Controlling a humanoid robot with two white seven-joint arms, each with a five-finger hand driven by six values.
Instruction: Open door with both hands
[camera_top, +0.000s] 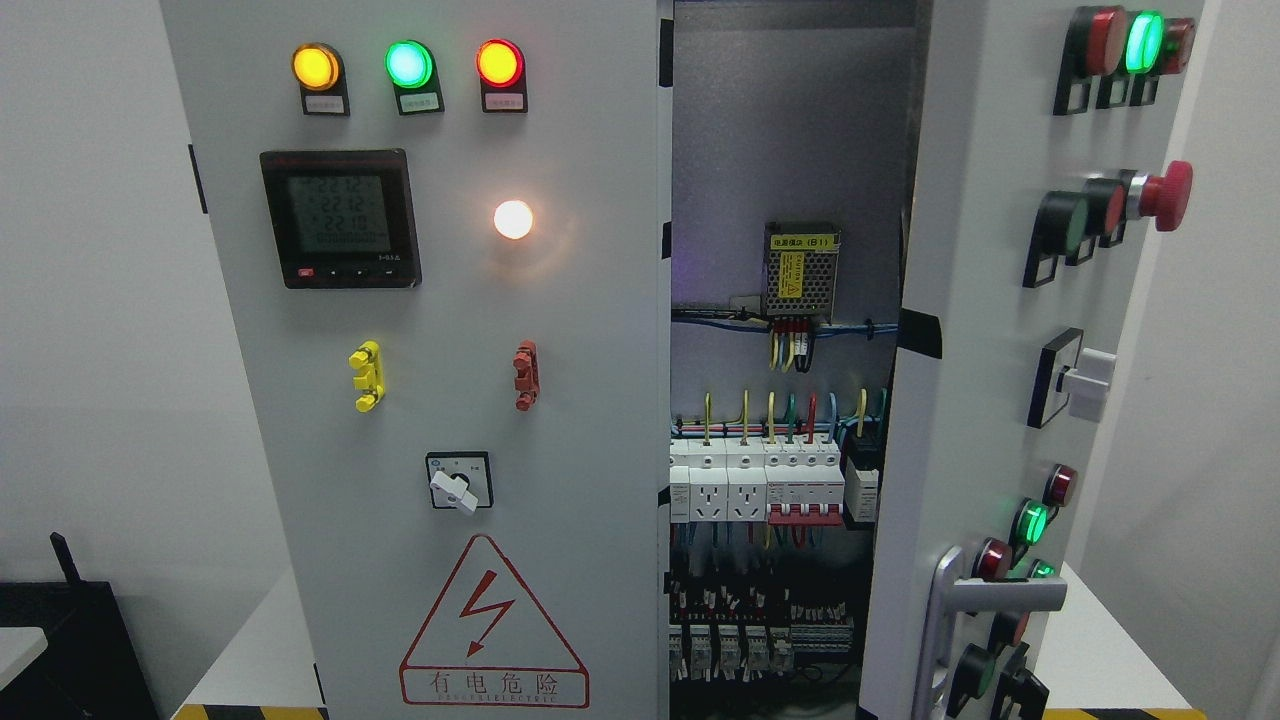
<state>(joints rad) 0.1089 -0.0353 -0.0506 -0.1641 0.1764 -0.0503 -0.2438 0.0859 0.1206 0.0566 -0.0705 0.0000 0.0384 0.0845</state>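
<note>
A grey electrical cabinet fills the head view. Its left door is closed and carries three lit indicator lamps, a digital meter, a rotary switch and a red warning triangle. The right door stands swung partly open, edge-on toward me, with push buttons, a red emergency stop and a silver handle low down. Through the gap I see the interior with breakers, sockets and coloured wires. Neither of my hands nor arms shows anywhere.
The cabinet stands on a white table with a yellow-black striped front edge. A black object sits at the lower left. White walls lie on both sides.
</note>
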